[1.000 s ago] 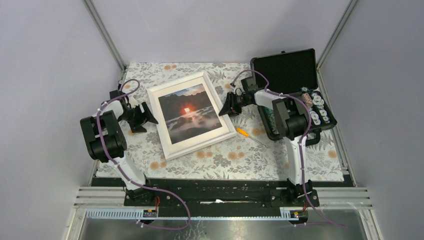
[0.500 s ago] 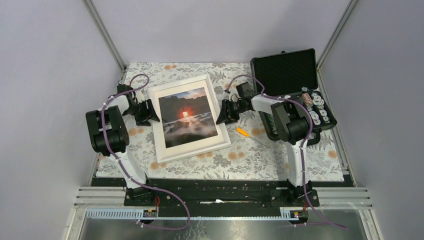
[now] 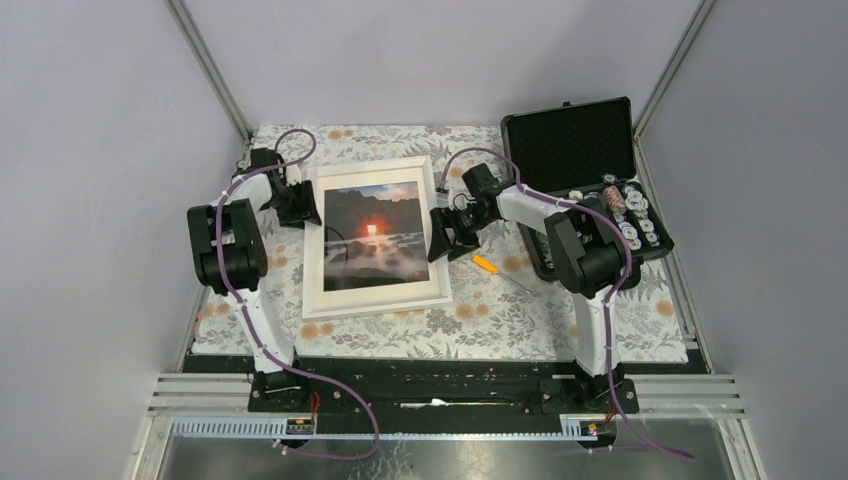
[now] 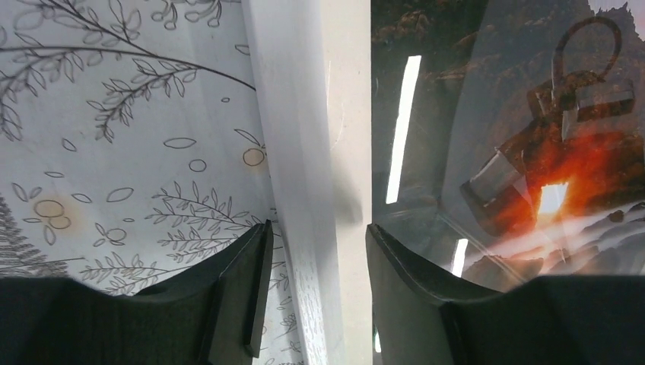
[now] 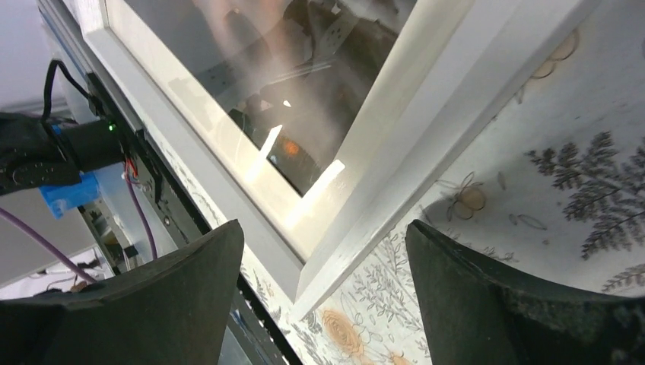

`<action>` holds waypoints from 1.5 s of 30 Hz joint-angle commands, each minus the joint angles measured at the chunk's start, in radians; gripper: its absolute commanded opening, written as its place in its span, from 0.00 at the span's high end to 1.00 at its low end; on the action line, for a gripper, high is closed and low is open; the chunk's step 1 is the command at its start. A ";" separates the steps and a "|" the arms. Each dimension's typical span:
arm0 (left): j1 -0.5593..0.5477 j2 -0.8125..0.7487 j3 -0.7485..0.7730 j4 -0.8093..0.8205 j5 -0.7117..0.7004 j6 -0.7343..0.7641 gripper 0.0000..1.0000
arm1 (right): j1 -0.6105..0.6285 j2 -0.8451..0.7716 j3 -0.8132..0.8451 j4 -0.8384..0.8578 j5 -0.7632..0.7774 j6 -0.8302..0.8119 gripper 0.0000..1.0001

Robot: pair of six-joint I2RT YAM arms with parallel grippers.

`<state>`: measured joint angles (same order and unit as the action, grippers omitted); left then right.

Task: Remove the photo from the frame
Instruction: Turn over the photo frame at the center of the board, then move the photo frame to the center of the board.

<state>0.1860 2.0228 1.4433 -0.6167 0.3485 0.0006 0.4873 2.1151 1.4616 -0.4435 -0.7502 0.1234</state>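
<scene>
The frame [image 3: 312, 262], white-bordered, lies face up at the middle of the floral cloth. The photo [image 3: 372, 235] sits inside it under glass, orange sun at its centre. My left gripper [image 3: 305, 205] is open at the frame's far left side. In the left wrist view [image 4: 316, 251] its fingers straddle the white rail [image 4: 293, 137], one over the cloth, one over the glass and photo [image 4: 532, 152]. My right gripper [image 3: 440, 238] is open at the frame's right side. In the right wrist view [image 5: 325, 251] its wide jaws hang above the frame's corner [image 5: 426, 129].
An open black foam-lined case [image 3: 580, 150] with small parts in it stands at the right. An orange-handled screwdriver [image 3: 487, 265] lies on the cloth between the frame and the case. Grey walls close in on both sides.
The frame has turned clockwise and now lies nearly square to the table. My left gripper moved farther away and right along its left side. My right gripper moved nearer along its right side.
</scene>
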 commanded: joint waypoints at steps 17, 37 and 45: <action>-0.182 0.010 0.000 -0.008 -0.095 0.135 0.61 | 0.037 -0.118 -0.075 -0.242 -0.044 -0.253 0.19; -0.171 -0.272 -0.272 -0.055 -0.135 0.155 0.51 | 0.056 -0.187 -0.076 -0.387 0.075 -0.408 0.13; -0.143 -0.387 -0.332 -0.079 -0.155 0.109 0.36 | 0.023 -0.220 -0.048 -0.230 0.227 -0.051 0.10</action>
<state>0.0345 1.7195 1.1366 -0.6830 0.2115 0.1253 0.5148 1.9598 1.3952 -0.7490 -0.6086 -0.1013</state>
